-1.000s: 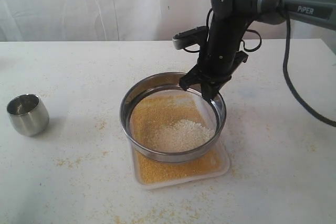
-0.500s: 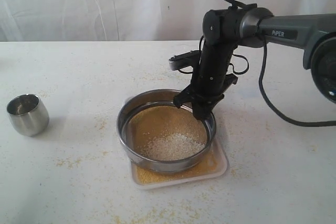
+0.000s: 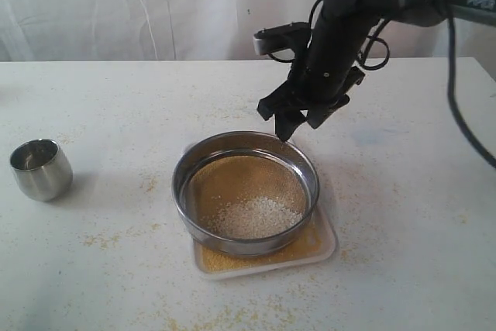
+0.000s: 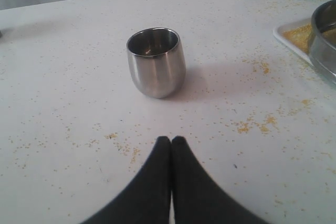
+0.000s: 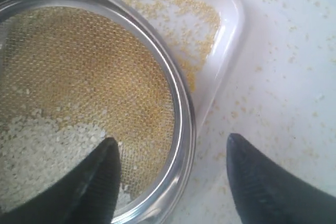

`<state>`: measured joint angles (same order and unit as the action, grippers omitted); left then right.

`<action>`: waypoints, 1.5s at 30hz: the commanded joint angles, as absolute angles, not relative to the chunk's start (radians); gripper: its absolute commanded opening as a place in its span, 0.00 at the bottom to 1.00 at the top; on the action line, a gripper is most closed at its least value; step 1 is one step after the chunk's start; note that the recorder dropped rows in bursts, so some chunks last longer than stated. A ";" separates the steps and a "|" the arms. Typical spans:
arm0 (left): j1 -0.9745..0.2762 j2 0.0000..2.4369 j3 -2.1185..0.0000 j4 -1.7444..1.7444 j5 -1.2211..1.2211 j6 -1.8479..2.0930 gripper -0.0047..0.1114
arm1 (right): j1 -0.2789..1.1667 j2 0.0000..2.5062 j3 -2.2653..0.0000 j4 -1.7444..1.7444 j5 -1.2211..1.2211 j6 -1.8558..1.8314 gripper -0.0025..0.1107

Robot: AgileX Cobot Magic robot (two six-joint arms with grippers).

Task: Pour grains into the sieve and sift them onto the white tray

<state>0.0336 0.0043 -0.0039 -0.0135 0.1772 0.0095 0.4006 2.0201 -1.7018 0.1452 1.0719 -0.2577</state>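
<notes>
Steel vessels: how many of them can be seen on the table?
2. The small steel cup stands alone on the table, at the left of the exterior view. The sieve rests on the white tray near the middle. Nothing suggests a hidden one.

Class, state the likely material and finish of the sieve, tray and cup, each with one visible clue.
Sieve: shiny metal rim, likely steel, with bright glints; bottom of fine woven wire. Tray: smooth white, probably plastic, with rounded moulded corners. Cup: polished metal, likely steel, mirroring its surroundings.

sieve shiny steel, wire mesh; cup polished
</notes>
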 commanded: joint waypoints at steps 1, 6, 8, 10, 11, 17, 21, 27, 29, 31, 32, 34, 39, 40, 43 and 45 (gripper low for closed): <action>0.036 0.000 0.000 -0.025 0.175 0.009 0.04 | 0.399 1.854 -1.526 0.165 0.985 -0.272 0.40; 0.036 0.000 0.000 -0.025 0.175 0.009 0.04 | 0.399 1.603 -1.226 0.213 0.825 -0.274 0.23; 0.036 0.000 0.000 -0.025 0.175 0.009 0.04 | 0.399 1.477 -1.093 0.227 0.736 -0.274 0.17; 0.036 0.000 0.000 -0.025 0.175 0.009 0.04 | 0.399 1.357 -0.978 0.251 0.663 -0.274 0.09; 0.036 0.000 0.000 -0.025 0.175 0.009 0.04 | 0.399 1.289 -0.917 0.264 0.628 -0.274 0.05; 0.036 0.000 0.000 -0.025 0.175 0.009 0.04 | 0.399 0.908 -0.640 0.324 0.512 -0.268 0.02; 0.036 0.000 0.000 -0.025 0.175 0.009 0.04 | 0.399 0.741 -0.554 0.324 0.521 -0.220 0.02; 0.036 0.000 0.000 -0.025 0.175 0.009 0.04 | 0.399 0.580 -0.545 0.324 0.574 -0.220 0.02; 0.036 0.000 0.000 -0.025 0.175 0.009 0.04 | 0.399 0.544 -0.545 0.324 0.574 -0.220 0.02; 0.036 0.000 0.000 -0.025 0.175 0.009 0.04 | 0.399 0.516 -0.545 0.317 0.574 -0.224 0.02; 0.036 0.000 0.000 -0.025 0.175 0.009 0.04 | 0.399 0.503 -0.545 0.317 0.574 -0.224 0.02; 0.036 0.000 0.000 -0.025 0.175 0.009 0.04 | 0.399 0.486 -0.545 0.317 0.574 -0.224 0.02; 0.036 0.000 0.000 -0.025 0.175 0.009 0.04 | 0.399 0.467 -0.545 0.310 0.483 -0.224 0.02; 0.036 0.000 0.000 -0.025 0.175 0.009 0.04 | 0.399 0.467 -0.537 0.314 0.468 -0.224 0.02; 0.036 0.000 0.000 -0.025 0.175 0.009 0.04 | 0.399 0.446 -0.464 0.304 0.361 -0.224 0.02; 0.036 0.000 0.000 -0.025 0.175 0.009 0.04 | 0.399 0.397 -0.398 0.285 0.282 -0.224 0.02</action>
